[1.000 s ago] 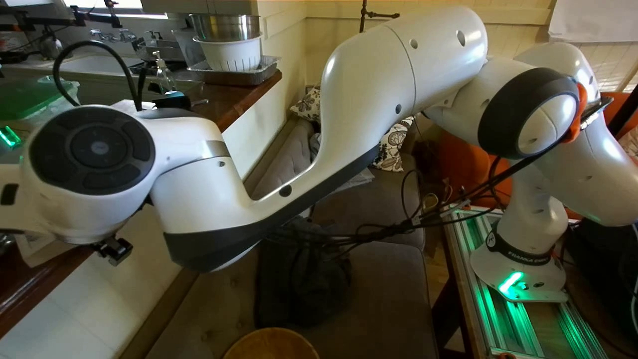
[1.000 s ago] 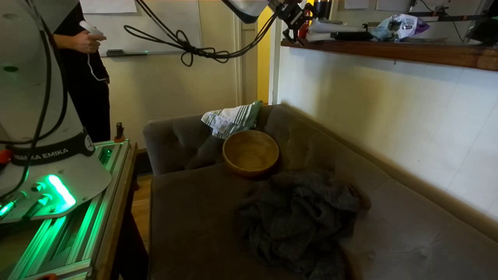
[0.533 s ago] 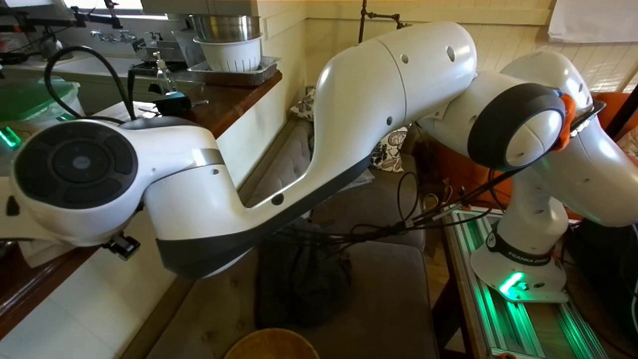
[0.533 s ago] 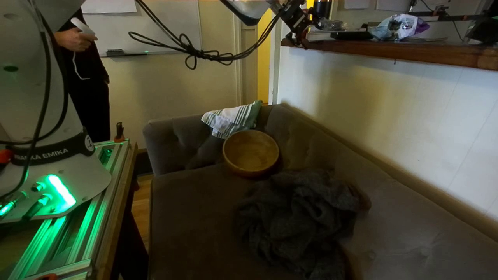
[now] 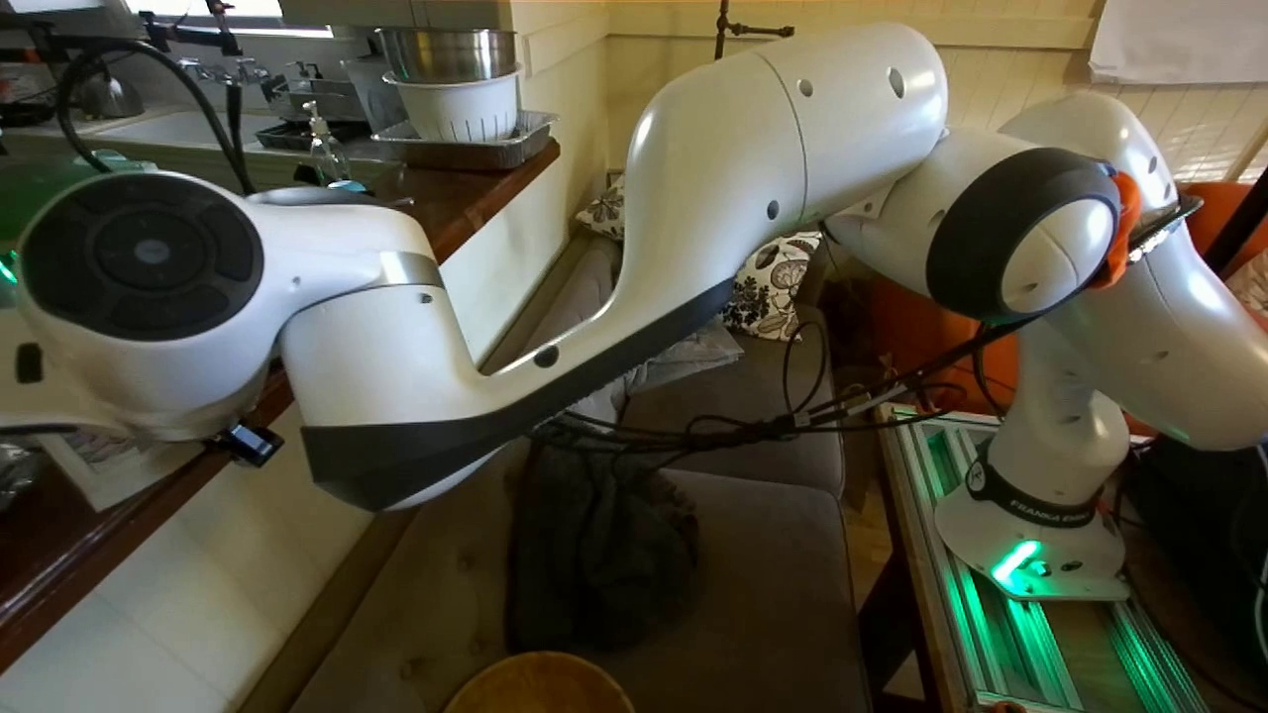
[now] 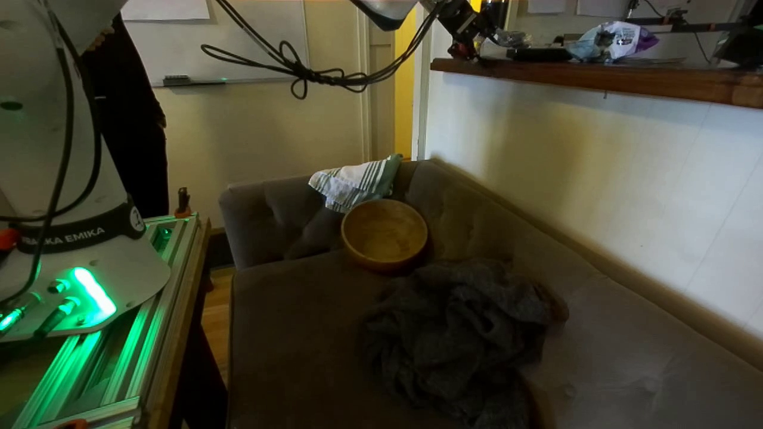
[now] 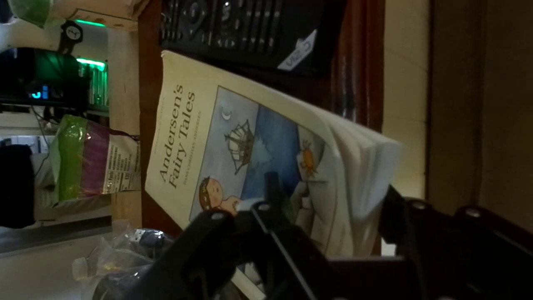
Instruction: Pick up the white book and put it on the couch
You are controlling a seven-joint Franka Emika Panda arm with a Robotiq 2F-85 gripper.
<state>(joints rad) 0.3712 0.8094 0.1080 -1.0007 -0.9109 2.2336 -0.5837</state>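
The white book (image 7: 179, 125), with a blue ship picture on its cover, lies at the rim of a wooden counter in the wrist view. An exterior view shows part of the book (image 5: 124, 470) under my arm. My gripper (image 7: 331, 198) straddles the book's near edge: one finger reaches over the cover, the other meets the bent, bunched pages. These fingers stand apart around that edge; whether they clamp it cannot be told. In an exterior view my gripper (image 6: 468, 50) is small and dark at the counter's end. The grey-brown couch (image 6: 298, 333) lies below the counter.
A black remote (image 7: 250, 29) lies beside the book on the counter (image 6: 596, 80). Clear plastic packaging (image 7: 120, 262) and a shiny bag (image 6: 614, 42) are also up there. On the couch are a wooden bowl (image 6: 384, 235), a dark blanket (image 6: 459, 339) and a striped towel (image 6: 354, 182).
The arm dipped slightly, then rose over the last half second. My gripper's fingers have drawn closer together. The book's visible corner has shifted a little toward the couch side.
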